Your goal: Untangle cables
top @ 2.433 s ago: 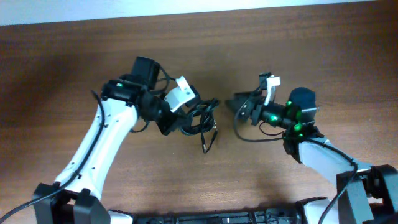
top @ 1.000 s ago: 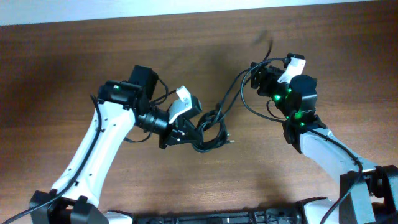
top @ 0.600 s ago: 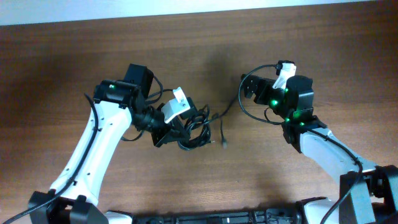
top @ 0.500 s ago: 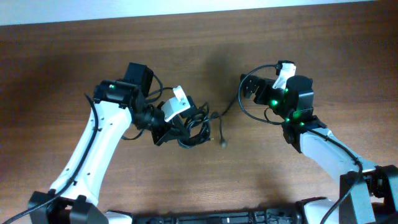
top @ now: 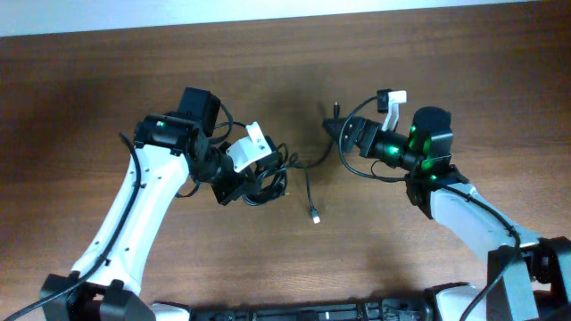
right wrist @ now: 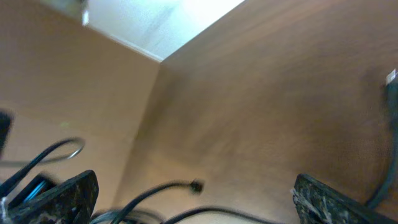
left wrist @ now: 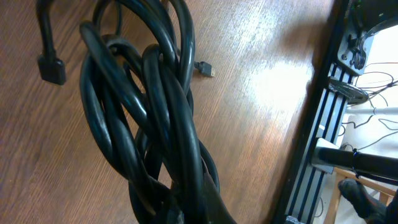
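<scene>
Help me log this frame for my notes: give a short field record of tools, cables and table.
left tool: shut on the bundle
bundle: tangled black loops
right tool: open, fingers spread in its wrist view
strand: runs from bundle toward right tool
loose plug: hanging in the air, between the arms
table: brown wood
</scene>
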Available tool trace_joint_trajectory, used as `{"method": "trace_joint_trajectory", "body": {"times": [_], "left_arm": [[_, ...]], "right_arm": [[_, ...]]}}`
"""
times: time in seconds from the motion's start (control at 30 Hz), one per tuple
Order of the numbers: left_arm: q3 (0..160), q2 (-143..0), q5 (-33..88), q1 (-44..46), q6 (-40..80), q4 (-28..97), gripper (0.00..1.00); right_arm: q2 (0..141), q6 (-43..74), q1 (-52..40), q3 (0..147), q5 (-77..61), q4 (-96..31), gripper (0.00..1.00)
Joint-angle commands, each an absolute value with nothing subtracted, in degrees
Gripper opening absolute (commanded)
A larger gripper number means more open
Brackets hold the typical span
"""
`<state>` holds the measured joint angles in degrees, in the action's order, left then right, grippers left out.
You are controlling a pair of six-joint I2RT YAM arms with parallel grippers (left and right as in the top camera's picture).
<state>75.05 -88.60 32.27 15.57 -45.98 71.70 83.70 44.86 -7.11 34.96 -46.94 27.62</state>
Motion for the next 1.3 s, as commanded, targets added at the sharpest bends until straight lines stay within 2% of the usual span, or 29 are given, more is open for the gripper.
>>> {"method": "trace_joint_trajectory", "body": {"times": [0.0, 0.07, 0.27, 0.43, 0.5, 0.57, 0.6, 0.67, 0.77, 0.8, 0.83, 0.9, 0.93, 0.97, 1.1, 1.2, 1.27], "left_arm": [[75.16, -87.09, 29.5, 15.42, -45.43, 71.18, 0.0], [75.16, -87.09, 29.5, 15.44, -45.45, 70.87, 0.0], [75.16, -87.09, 29.54, 15.44, -45.45, 69.01, 0.0], [75.16, -87.09, 29.52, 15.44, -45.47, 68.99, 0.0], [75.16, -87.09, 29.5, 15.49, -45.47, 68.77, 0.0], [75.16, -87.09, 29.52, 15.49, -45.45, 67.88, 0.0], [75.16, -87.09, 29.54, 15.49, -45.45, 67.68, 0.0], [75.16, -87.09, 29.54, 15.49, -45.45, 67.46, 0.0], [75.16, -87.09, 29.56, 15.49, -43.68, 64.75, 0.0], [75.16, -87.09, 29.52, 15.49, -42.65, 62.89, 0.0], [75.16, -87.09, 29.47, 15.46, -42.68, 61.41, 0.0], [75.16, -87.09, 29.5, 15.49, -41.82, 60.88, 0.0], [75.16, -87.09, 29.47, 15.46, -40.21, 60.9, 0.0], [75.16, -87.07, 29.47, 15.46, -39.48, 60.9, 0.0], [75.16, -87.07, 26.98, 12.43, -35.0, 60.86, 0.0], [76.53, -86.08, 26.96, 7.57, -23.7, 59.7, 0.0], [78.39, -83.0, 26.94, 4.84, -22.52, 62.11, 0.0]], "right_arm": [[83.72, 46.0, -8.86, 35.68, -51.86, 23.7, 0.98], [83.72, 46.28, -10.76, 35.68, -51.46, 21.65, 0.98], [83.72, 69.19, -23.18, 35.68, -32.58, 20.36, 0.98], [83.72, 79.59, -28.86, 35.68, -23.79, 20.38, 1.0], [83.72, 80.53, -28.97, 35.68, -21.76, 20.4, 0.88], [83.72, 80.51, -28.97, 35.68, -21.1, 20.38, 0.62], [83.72, 80.49, -28.97, 35.68, -21.1, 20.4, 0.58], [83.72, 80.42, -28.99, 35.68, -21.15, 20.36, 0.34], [83.72, 73.65, -31.14, 35.68, -21.37, 20.34, 0.22], [83.72, 68.88, -32.36, 35.68, -21.28, 20.34, 0.22], [83.72, 58.63, -32.6, 35.68, -21.08, 20.25, 0.51], [83.72, 48.88, -31.05, 35.68, -19.81, 18.65, 0.75], [83.72, 48.23, -29.45, 35.68, -19.81, 18.04, 0.93], [83.72, 48.25, -28.71, 35.68, -19.84, 17.91, 0.98], [83.72, 48.25, -27.31, 35.68, -19.84, 17.72, 0.98], [83.72, 48.25, -27.31, 35.68, -19.84, 17.72, 0.98], [83.72, 48.25, -27.31, 35.68, -19.84, 17.72, 0.98]]}}
